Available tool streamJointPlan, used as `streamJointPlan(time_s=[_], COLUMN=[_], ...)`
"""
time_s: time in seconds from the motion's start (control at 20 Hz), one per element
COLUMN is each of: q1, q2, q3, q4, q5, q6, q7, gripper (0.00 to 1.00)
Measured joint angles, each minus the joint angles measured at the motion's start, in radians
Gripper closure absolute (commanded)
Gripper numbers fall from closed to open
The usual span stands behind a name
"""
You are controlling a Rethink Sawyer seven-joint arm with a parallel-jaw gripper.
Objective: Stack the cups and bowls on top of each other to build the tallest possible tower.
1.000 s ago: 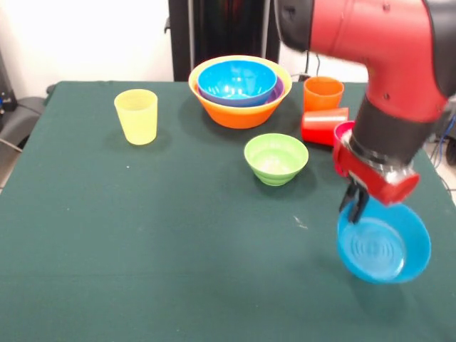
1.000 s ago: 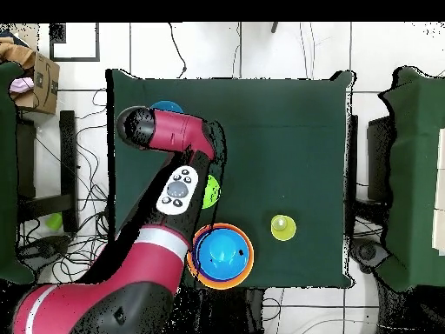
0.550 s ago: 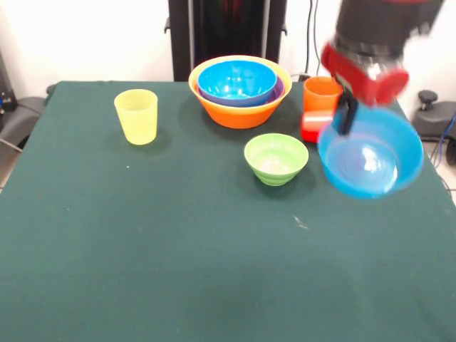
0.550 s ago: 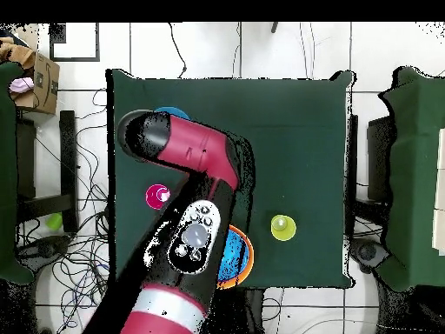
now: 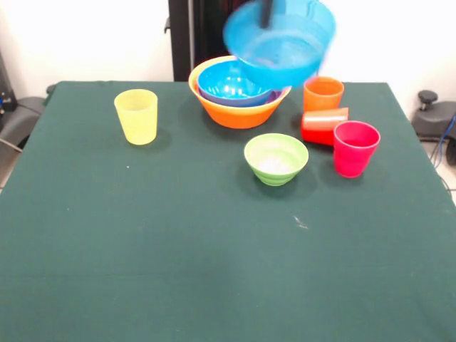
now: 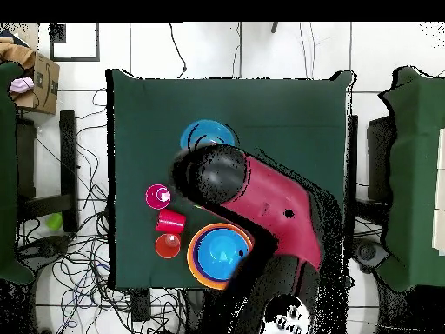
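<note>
Green table (image 5: 178, 271); end effector (image 5: 266, 13) gripping blue bowl (image 5: 281, 44) aloft.

Front view: set across the table (image 5: 142, 271), raised a little, angled down over the green cloth toward a white wall and dark pedestal column (image 5: 214, 28); close enough that the near table edge is cut off. Overhead view: straight down from high, whole table (image 6: 287, 122) inside frame with tiled floor, cables and chairs around it. Turned half round against the front view. Shared: the tabletop, the nested bowl stack (image 5: 239, 107) (image 6: 209, 270), the magenta-pink cup (image 5: 355, 148) (image 6: 157, 197), the lifted blue bowl (image 5: 281, 43) (image 6: 204, 135).
</note>
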Motion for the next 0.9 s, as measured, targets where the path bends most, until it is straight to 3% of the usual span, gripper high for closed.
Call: streamJointPlan(time_s=[0.25, 0.5, 0.9], q1=[-0.098, -0.15, -0.157], q2=[-0.086, -0.135, -0.175], q3=[0.017, 0.058, 0.144], q4=[0.139, 0.276, 0.44], q5=[-0.068, -0.128, -0.221], q6=[-0.085, -0.199, -0.306], q7=[-0.075, -0.134, -0.143], gripper=[1.0, 1.0, 1.0])
